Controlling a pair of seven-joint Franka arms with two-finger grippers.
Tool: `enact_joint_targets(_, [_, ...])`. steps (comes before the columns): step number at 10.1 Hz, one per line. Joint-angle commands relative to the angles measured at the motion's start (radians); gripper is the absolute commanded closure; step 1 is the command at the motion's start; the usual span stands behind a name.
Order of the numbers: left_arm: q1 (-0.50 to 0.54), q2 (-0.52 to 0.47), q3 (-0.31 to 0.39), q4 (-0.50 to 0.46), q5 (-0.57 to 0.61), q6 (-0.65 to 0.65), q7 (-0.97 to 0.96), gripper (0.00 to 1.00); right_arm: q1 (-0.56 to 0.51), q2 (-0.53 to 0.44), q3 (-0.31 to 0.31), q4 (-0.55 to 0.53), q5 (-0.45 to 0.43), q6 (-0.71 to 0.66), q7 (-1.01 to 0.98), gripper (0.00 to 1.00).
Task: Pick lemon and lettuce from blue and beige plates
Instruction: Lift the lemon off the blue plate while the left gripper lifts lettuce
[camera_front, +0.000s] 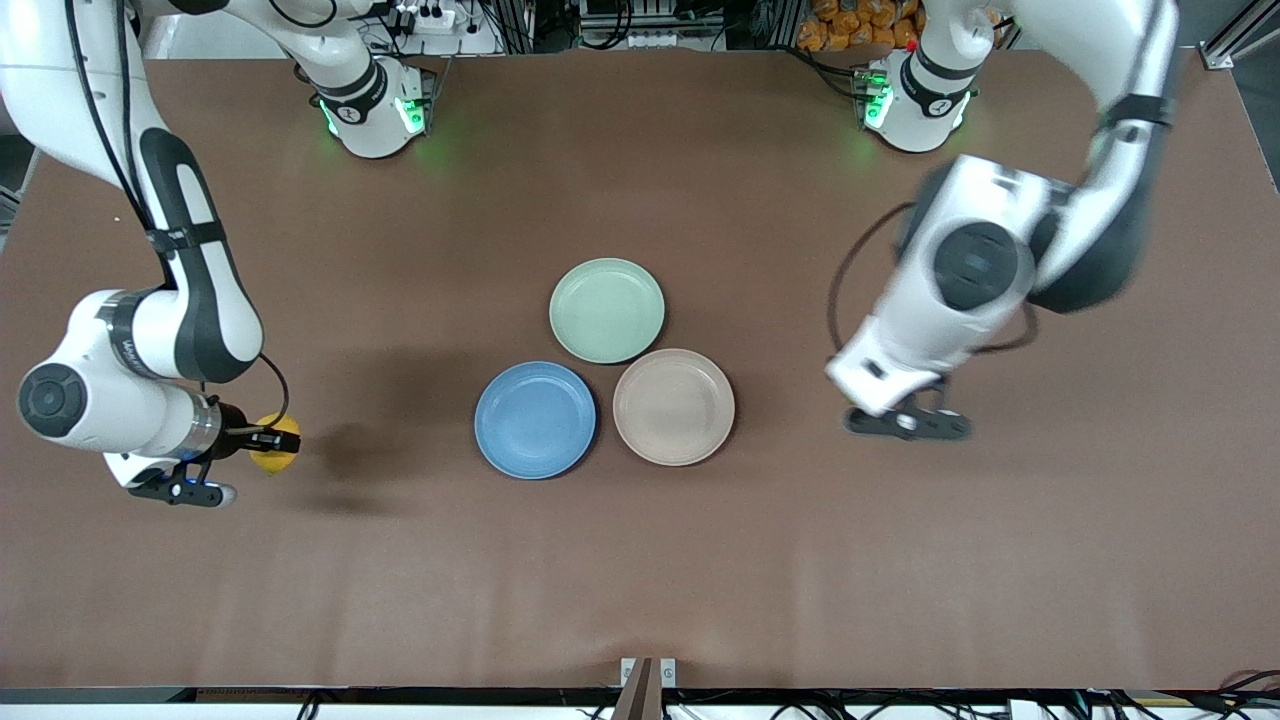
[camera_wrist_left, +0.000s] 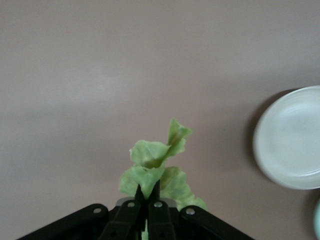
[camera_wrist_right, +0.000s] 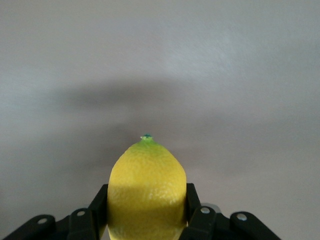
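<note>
My right gripper (camera_front: 258, 441) is shut on the yellow lemon (camera_front: 276, 446) and holds it over bare table toward the right arm's end. In the right wrist view the lemon (camera_wrist_right: 146, 187) fills the gap of the gripper (camera_wrist_right: 146, 202). My left gripper (camera_front: 906, 422) is over bare table toward the left arm's end, beside the beige plate (camera_front: 673, 407). The lettuce is hidden in the front view. In the left wrist view the gripper (camera_wrist_left: 148, 194) is shut on the crinkled green lettuce (camera_wrist_left: 152, 162). The blue plate (camera_front: 535, 420) and the beige plate hold nothing.
A mint-green plate (camera_front: 607, 310) with nothing on it lies farther from the front camera, close to the other two. The beige plate (camera_wrist_left: 295, 137) also shows in the left wrist view. The brown table (camera_front: 640, 580) spreads wide around the plates.
</note>
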Motion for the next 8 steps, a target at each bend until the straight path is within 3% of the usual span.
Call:
enact_joint_targets(1, [0.132, 0.015, -0.012, -0.061, -0.04, 0.005, 0.225, 1.0, -0.041, -0.04, 0.015, -0.091, -0.015, 0.05, -0.056, 1.0])
enact_joint_targets(3, [0.143, 0.036, -0.005, -0.126, -0.024, 0.066, 0.238, 1.0, -0.063, -0.04, 0.017, -0.141, -0.015, 0.087, -0.082, 1.0])
enact_joint_targets(4, [0.172, 0.041, -0.003, -0.182, 0.003, 0.144, 0.238, 1.0, -0.063, -0.032, 0.015, -0.143, -0.015, 0.089, -0.082, 0.89])
enact_joint_targets(5, [0.188, 0.059, -0.005, -0.22, 0.032, 0.219, 0.238, 1.0, -0.063, -0.027, 0.017, -0.145, -0.015, 0.089, -0.082, 0.65])
enact_joint_targets(6, [0.186, 0.073, -0.005, -0.222, 0.032, 0.24, 0.238, 1.0, -0.061, -0.027, 0.017, -0.143, -0.015, 0.089, -0.082, 0.01])
enact_joint_targets(7, [0.189, 0.075, -0.005, -0.217, 0.034, 0.24, 0.24, 0.93, -0.061, -0.033, 0.018, -0.138, -0.013, 0.078, -0.081, 0.0])
enact_joint_targets(8, [0.194, 0.069, -0.003, -0.211, 0.034, 0.238, 0.241, 0.48, -0.06, -0.05, 0.023, -0.131, -0.01, 0.064, -0.078, 0.0])
